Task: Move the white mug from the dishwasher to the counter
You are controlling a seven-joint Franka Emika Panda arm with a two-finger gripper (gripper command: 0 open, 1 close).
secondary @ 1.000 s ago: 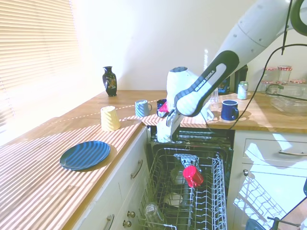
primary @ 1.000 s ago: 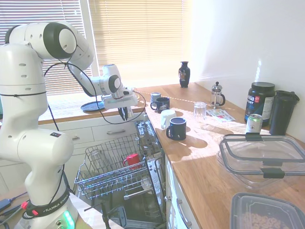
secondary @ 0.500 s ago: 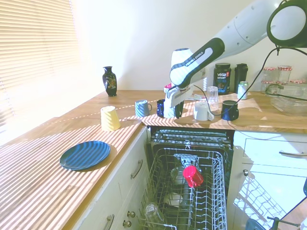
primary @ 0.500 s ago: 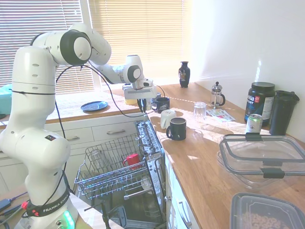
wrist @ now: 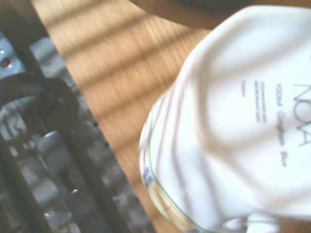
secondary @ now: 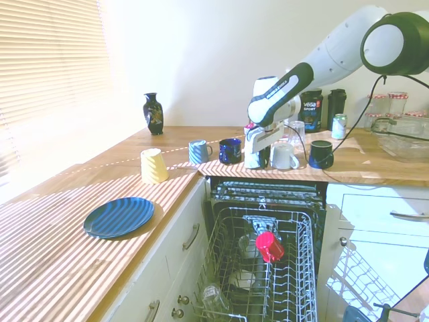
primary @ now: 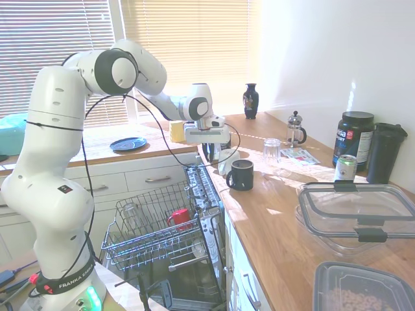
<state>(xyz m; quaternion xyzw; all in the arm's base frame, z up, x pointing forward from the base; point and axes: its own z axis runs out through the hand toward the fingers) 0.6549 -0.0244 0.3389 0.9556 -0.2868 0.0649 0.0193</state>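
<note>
First exterior view: the arm reaches out over the counter (primary: 279, 214), and the gripper (primary: 209, 153) hangs at its front edge, just beside a pale mug (primary: 228, 157) and a dark mug (primary: 241, 175). The dishwasher (primary: 155, 227) stands open below.

Second exterior view: the fingers pinch the white mug (secondary: 251, 159), low over the wood between a blue mug (secondary: 230, 151) and the pale 1.

Wrist view: a blurred white printed mug base; which mug, I cannot tell.
</note>
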